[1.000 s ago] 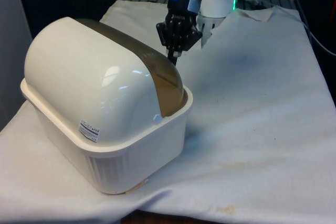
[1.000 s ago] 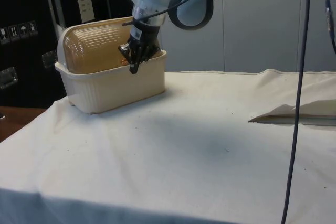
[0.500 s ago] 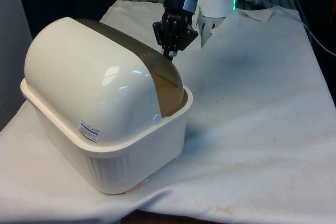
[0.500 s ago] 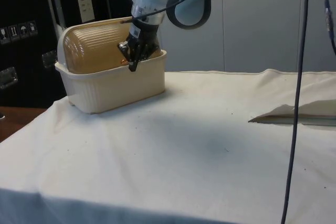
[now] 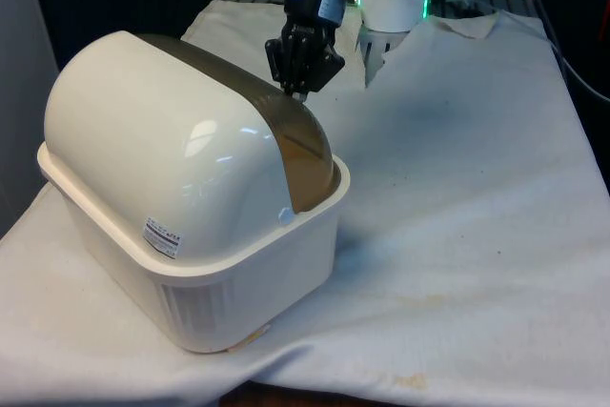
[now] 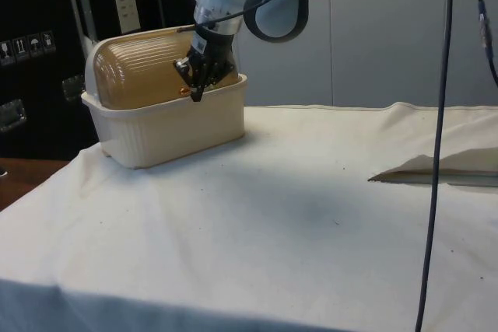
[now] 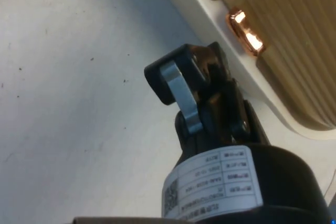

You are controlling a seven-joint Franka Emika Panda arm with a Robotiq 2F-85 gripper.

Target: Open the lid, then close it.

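A cream bread box (image 5: 238, 283) stands at the front view's left, its back dome (image 5: 143, 150) turned to that camera. Its ribbed, translucent brown roll-top lid (image 6: 144, 71) is down over the opening and reaches the base rim (image 7: 210, 19). A small copper handle (image 7: 244, 32) sits at the lid's lower edge. My black gripper (image 5: 291, 91) hangs in front of the box, level with the lid's lower part (image 6: 194, 96). Its fingers (image 7: 181, 90) are shut with nothing between them, a little off the handle (image 6: 184, 91) and beside the rim.
White cloth (image 5: 457, 197) covers the table to the front view's right of the box. A raised fold (image 6: 436, 172) lies in the cloth at the side view's right. A dark cable (image 6: 440, 114) hangs down in front of the side camera.
The gripper has risen a little and shifted towards the front view's left, closer to the lid. The lid and box have not moved.
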